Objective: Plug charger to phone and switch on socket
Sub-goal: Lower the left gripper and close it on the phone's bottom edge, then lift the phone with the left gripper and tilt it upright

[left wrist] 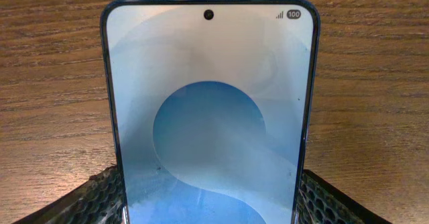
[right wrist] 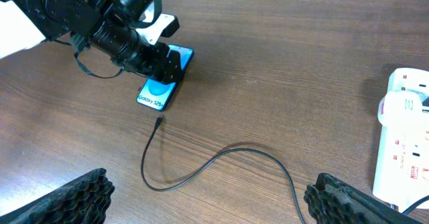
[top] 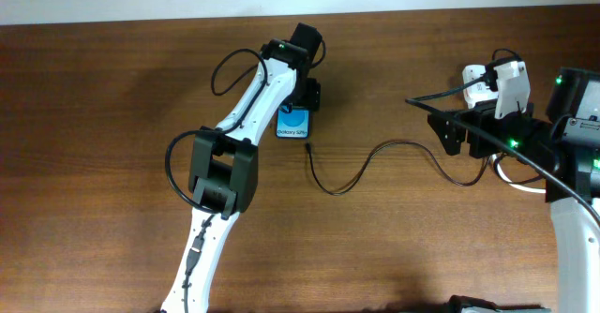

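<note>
My left end effector [top: 303, 100] pinches the phone [top: 292, 124] on the bench [top: 103, 116], the right end effector [right wrist: 208, 200] hangs open, so next I should grasp the charger plug tip [right wrist: 159, 121] lying near the phone.

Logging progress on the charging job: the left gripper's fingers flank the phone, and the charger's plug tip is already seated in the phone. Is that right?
Not quite. The left gripper does flank the phone, but the charger's plug tip is not seated: it lies on the table just short of the phone, as the right wrist view shows.
</note>
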Robot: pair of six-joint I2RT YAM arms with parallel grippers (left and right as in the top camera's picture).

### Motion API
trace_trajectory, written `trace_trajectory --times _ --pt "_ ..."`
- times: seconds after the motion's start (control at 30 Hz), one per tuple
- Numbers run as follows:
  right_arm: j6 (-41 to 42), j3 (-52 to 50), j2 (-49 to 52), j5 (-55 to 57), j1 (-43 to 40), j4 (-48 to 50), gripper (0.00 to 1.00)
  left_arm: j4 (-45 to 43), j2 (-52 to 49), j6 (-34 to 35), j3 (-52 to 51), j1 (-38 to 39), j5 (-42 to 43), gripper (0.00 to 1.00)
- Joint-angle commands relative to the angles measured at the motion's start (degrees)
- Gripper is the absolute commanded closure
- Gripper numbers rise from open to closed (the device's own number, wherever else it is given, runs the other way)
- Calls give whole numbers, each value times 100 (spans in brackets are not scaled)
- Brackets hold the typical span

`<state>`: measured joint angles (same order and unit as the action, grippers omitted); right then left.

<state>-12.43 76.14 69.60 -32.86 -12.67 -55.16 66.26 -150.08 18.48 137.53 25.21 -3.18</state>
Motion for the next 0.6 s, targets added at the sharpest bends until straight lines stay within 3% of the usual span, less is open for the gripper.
trace_trajectory --times 0.0,0.43,0.57 --pt "-68 122 26 31 -11 7 2 199 -98 35 503 -35 42 23" --pt "-68 122 26 31 -11 4 2 597 -98 35 997 -35 42 27" --pt "-68 122 26 31 -11 7 2 649 -98 35 1029 -35 42 51"
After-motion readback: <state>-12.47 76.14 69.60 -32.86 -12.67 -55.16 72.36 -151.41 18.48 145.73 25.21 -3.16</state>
